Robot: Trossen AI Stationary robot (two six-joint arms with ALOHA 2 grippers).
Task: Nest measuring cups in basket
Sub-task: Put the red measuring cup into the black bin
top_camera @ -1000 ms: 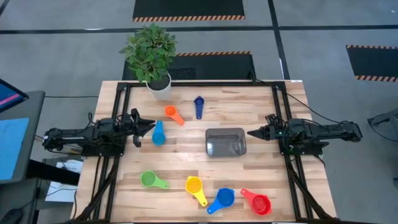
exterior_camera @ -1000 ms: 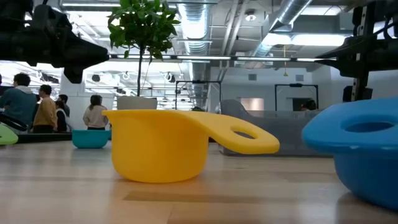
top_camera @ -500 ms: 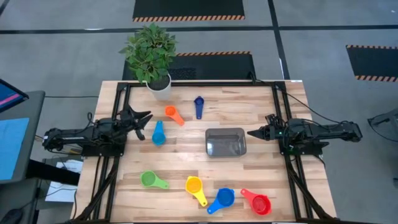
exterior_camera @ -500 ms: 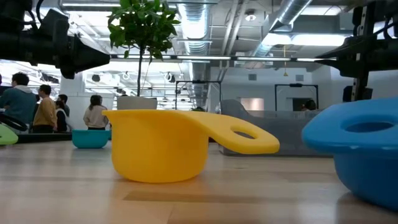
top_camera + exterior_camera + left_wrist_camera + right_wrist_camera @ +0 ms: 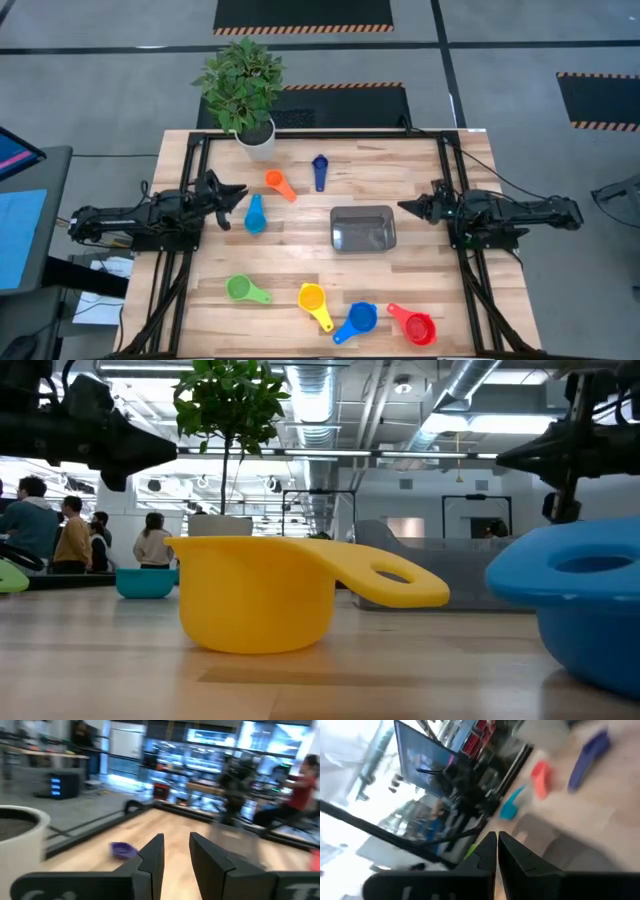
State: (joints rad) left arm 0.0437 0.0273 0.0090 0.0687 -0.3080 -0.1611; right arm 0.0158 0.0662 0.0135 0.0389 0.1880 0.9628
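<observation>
Several small measuring cups lie apart on the wooden table: orange [image 5: 279, 184], dark blue [image 5: 319, 170], light blue [image 5: 255, 214], green [image 5: 243, 290], yellow [image 5: 314, 302], blue [image 5: 356, 321] and red [image 5: 414, 325]. The dark grey basket [image 5: 363, 228] stands right of the middle with nothing in it. My left gripper [image 5: 238, 195] hovers level at the table's left edge, just left of the light blue cup, open with nothing between its fingers [image 5: 152, 857]. My right gripper [image 5: 405, 207] hovers level at the right edge, right of the basket, shut on nothing.
A plant in a white pot [image 5: 255, 135] stands at the far left corner. Black frame rails run along the table's left and right sides under both arms. In the low view the yellow cup [image 5: 260, 592] and blue cup [image 5: 575, 610] stand close; people sit far behind.
Both arms stay in place above the table's edges. My right gripper has rolled about its own line. No cup and not the basket has moved.
</observation>
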